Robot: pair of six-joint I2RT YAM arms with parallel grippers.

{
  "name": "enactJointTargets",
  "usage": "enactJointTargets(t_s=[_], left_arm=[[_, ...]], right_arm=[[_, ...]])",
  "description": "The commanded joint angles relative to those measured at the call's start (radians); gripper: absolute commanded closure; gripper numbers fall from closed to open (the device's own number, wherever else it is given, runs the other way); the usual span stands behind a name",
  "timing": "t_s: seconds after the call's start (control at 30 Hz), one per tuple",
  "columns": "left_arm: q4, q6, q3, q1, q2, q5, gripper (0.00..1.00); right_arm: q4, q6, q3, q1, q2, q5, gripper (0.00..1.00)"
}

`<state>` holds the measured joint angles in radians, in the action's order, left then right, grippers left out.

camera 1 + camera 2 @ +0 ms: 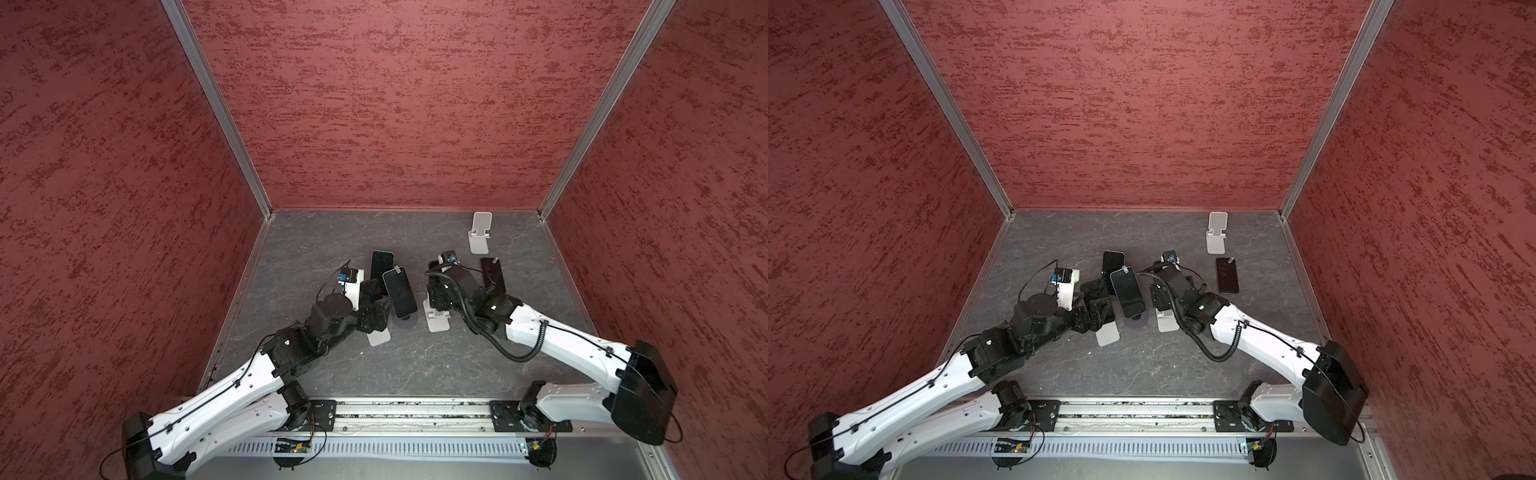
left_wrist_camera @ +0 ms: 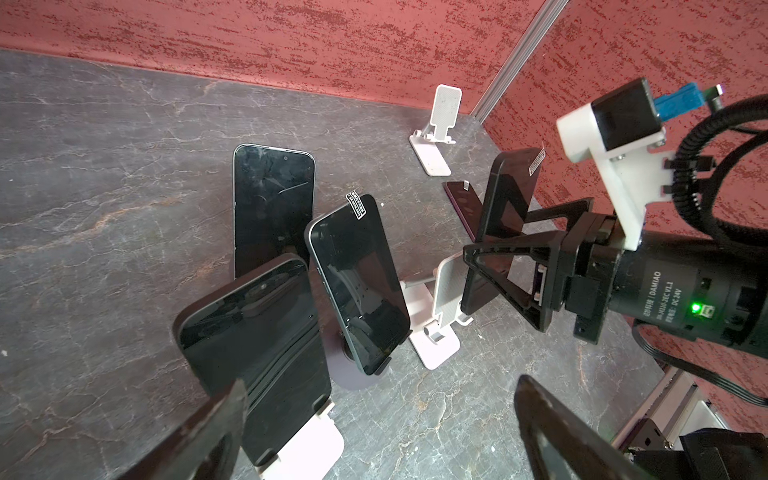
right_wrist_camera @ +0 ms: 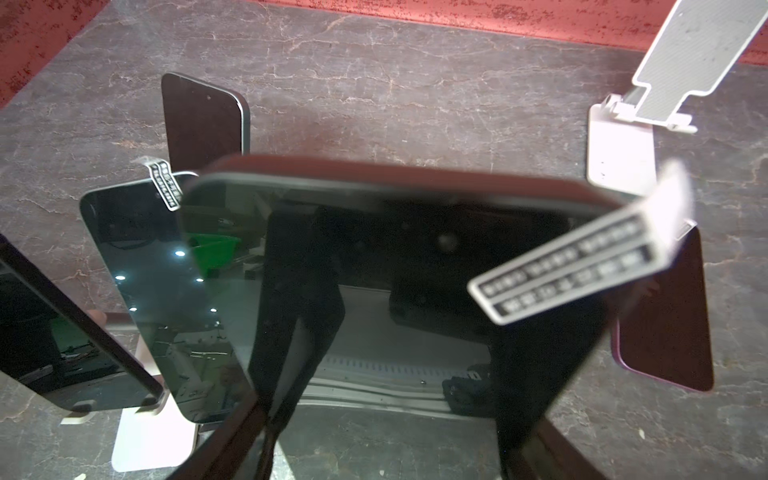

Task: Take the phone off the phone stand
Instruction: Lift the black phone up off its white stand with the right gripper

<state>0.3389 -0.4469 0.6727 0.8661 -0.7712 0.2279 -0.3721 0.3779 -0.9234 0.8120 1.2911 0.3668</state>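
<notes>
Slippage is the first worry. The right hand (image 2: pixel 498 245) is clamped across the phone (image 2: pixel 513 195), with its fingers pressing the smooth side edges. The phone leans over its white stand (image 2: pixel 446 291) with its lower end down by the stand's front lip; whether it is clear of that lip I cannot tell. A pull along the wrong line would likely hook the lip and drag or tip the light stand, or twist the phone out of the grip. Sideways drift risks a knock against the neighbouring phone (image 2: pixel 357 282), propped on a dark round base just beside it. Further back, the purple phone (image 2: pixel 459 195) lies flat on the counter (image 2: pixel 104 166), right where a set-down might land. The left hand (image 2: pixel 380 399) hangs spread wide and empty near another propped phone (image 2: pixel 257 353); a stray move there could topple it.
</notes>
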Motion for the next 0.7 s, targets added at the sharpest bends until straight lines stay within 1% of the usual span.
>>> enactJointTargets(t_s=[0.0,0.23,0.37,0.67], left_arm=[[-0.023,0.022,-0.01,0.002,0.006,-0.019,0.01],[-0.037,0.028,-0.018,0.002,0.004,-0.024,0.01],[-0.041,0.031,-0.02,0.002,0.002,-0.025,0.0],[-0.058,0.046,-0.028,0.001,0.007,-0.028,0.0]], right_arm=[[-0.023,0.009,-0.057,0.005,-0.039,0.02,0.38],[-0.09,-0.009,-0.121,0.004,-0.023,0.054,0.38],[-0.094,-0.028,-0.135,0.0,-0.018,0.065,0.38],[-0.1,-0.056,-0.166,-0.032,0.002,0.052,0.37]])
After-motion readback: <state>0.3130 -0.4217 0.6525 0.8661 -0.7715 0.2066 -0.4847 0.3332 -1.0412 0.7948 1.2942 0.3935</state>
